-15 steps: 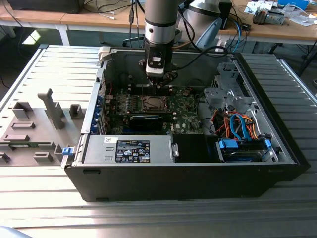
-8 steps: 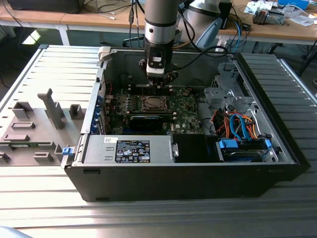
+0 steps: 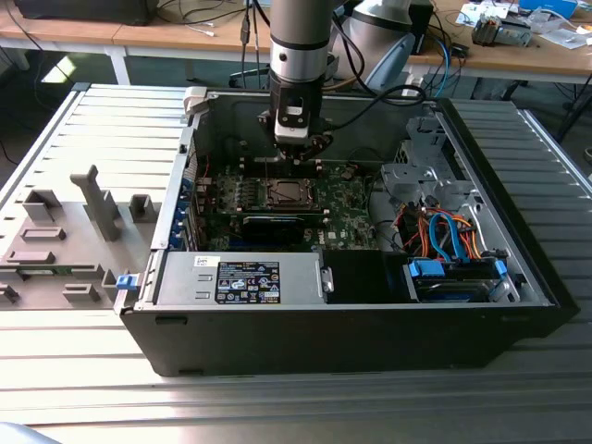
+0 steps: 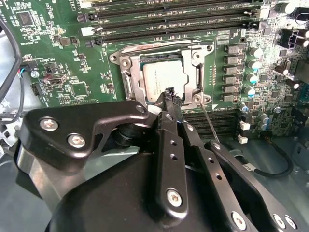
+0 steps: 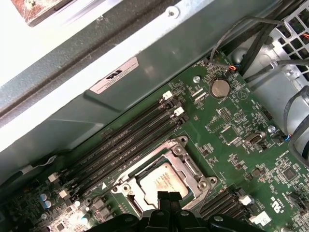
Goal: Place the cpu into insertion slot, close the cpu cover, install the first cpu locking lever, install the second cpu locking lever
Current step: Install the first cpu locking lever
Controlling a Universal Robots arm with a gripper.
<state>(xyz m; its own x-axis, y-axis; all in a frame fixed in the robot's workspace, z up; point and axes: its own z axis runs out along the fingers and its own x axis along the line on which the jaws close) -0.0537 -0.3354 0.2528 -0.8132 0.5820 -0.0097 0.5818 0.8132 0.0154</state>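
The cpu, a silvery square chip, lies in the insertion slot on the green motherboard. The slot's contact field is hidden under it. The grey cpu cover lies flat around the chip, which shows through its window. A thin locking lever rod sticks up from the socket's corner beside the black fingers. My gripper hangs just above the socket's edge, shut with nothing held. In the first wrist view the gripper overlaps the cpu and cover.
Long memory slots run beside the socket. The open black computer case surrounds the board, with a power supply at the front, and a drive bay with orange and blue cables at the exterior view's right. Grey fixtures stand outside on the exterior view's left.
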